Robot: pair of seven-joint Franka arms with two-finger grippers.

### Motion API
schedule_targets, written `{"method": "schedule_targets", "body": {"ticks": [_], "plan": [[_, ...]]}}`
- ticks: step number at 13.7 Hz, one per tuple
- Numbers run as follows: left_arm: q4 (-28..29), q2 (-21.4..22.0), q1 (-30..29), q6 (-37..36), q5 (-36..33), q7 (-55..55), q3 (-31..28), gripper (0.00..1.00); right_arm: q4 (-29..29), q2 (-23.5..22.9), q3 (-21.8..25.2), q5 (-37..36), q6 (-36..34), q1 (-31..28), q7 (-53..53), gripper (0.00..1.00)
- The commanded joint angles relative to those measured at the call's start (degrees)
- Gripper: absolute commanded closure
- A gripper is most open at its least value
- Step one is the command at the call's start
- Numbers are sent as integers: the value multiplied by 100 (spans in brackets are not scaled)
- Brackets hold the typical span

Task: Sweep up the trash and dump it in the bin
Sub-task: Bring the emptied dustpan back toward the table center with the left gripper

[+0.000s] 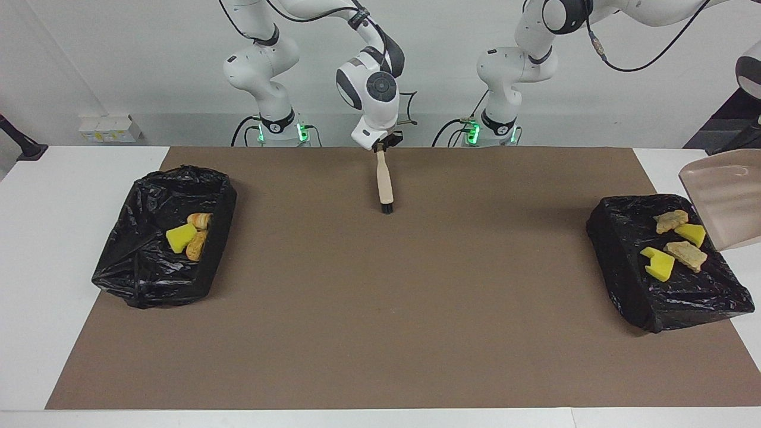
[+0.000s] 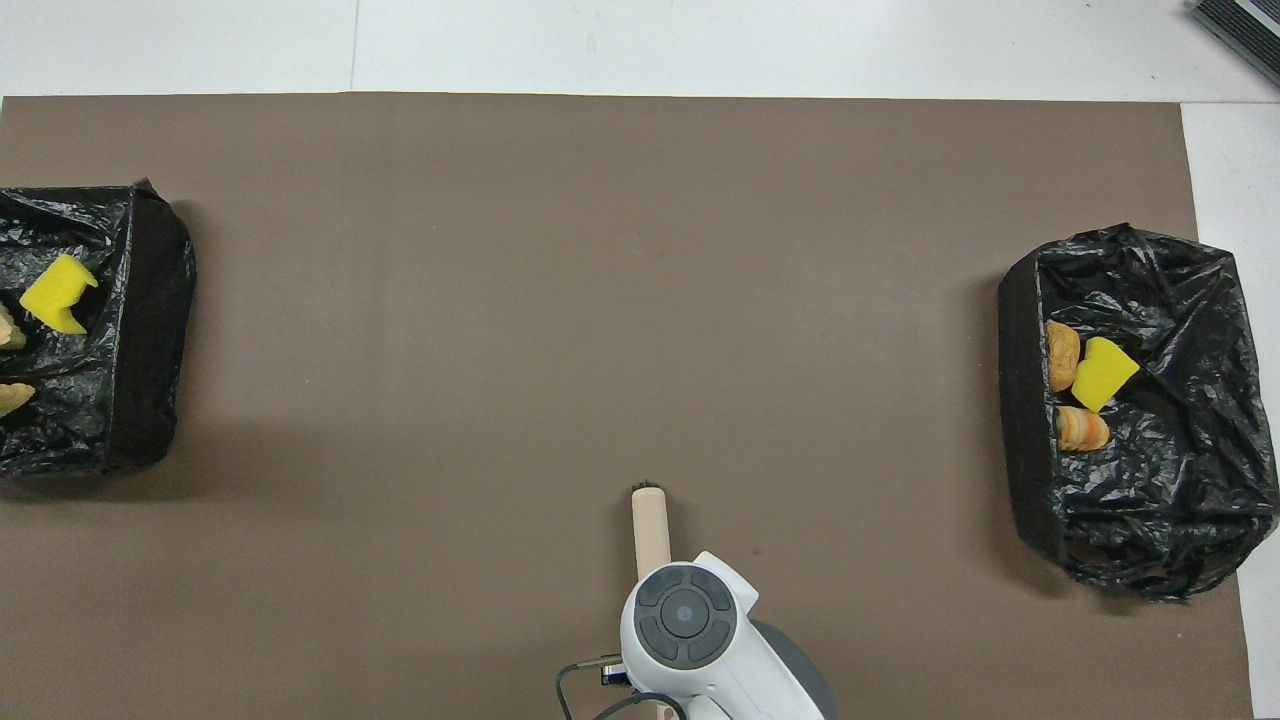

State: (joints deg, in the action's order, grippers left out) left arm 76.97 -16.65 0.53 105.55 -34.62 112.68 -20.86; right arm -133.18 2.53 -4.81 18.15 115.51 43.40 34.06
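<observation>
The trash is all inside the two black-bagged bins, one at each end of the brown mat (image 1: 380, 309) that covers the surface (image 1: 35, 238). In the bin at the left arm's end (image 1: 630, 279), four scraps (image 1: 678, 244) lie on the crumpled plastic: two tan crumbly lumps and two yellow sponge pieces, one of them notched. The beige dustpan (image 1: 722, 199) hangs tilted in the air just beside and above this bin, at the edge of the facing view, with nothing on it; the left claw that carries it is out of both views, so its fingers cannot be read from the pictures, though the pan held aloft on that arm fits a closed grip. In the bin at the right arm's end (image 1: 137, 279), three more scraps (image 1: 190, 235) sit close together against the wall toward the middle of the mat: a yellow sponge piece between two orange-brown lumps. The right claw (image 1: 381, 147) is over the mat's edge nearest the robots, about midway between the two bins and well apart from every scrap. The beige brush (image 1: 384, 181) hangs from it, handle up at the fingers and dark bristles down at the mat; whether the bristles touch the mat is not clear. How tightly the right claw's fingers bear on the handle cannot be told. In the overhead view the arm's wrist covers the claw, and only the brush's lower end shows.
</observation>
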Motion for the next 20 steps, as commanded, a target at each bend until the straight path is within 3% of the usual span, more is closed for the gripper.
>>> {"method": "schedule_targets", "body": {"ticks": [1,5,7,10,12,16,20], "plan": [[799,511,0,-26,103,-158,633,100,431,125,32,162,-527,-383,-224,0],[1479,908,-18,-410,964,-833,1275,100,1082,90,41,-92,-1029,-1322,-934,0],[1497,988,-44,-981,1308,-1954,1845,100,1363,-67,32,-600,-1083,-1789,-1444,0],[1847,1242,-132,-1308,1439,-3808,2891,100,2232,-524,24,-1347,-1127,-2264,-1700,0],[1919,1304,-115,-1580,2000,-4855,3262,100,2690,-770,41,-1490,-1101,-2772,-2243,0],[1962,1138,-54,-1608,2809,-7806,4246,100,3070,-973,50,-1998,-1030,-3688,-3437,0],[1954,392,43,-960,2882,-10901,5108,100,3369,-895,68,-2220,-1048,-4602,-4092,0]]}}
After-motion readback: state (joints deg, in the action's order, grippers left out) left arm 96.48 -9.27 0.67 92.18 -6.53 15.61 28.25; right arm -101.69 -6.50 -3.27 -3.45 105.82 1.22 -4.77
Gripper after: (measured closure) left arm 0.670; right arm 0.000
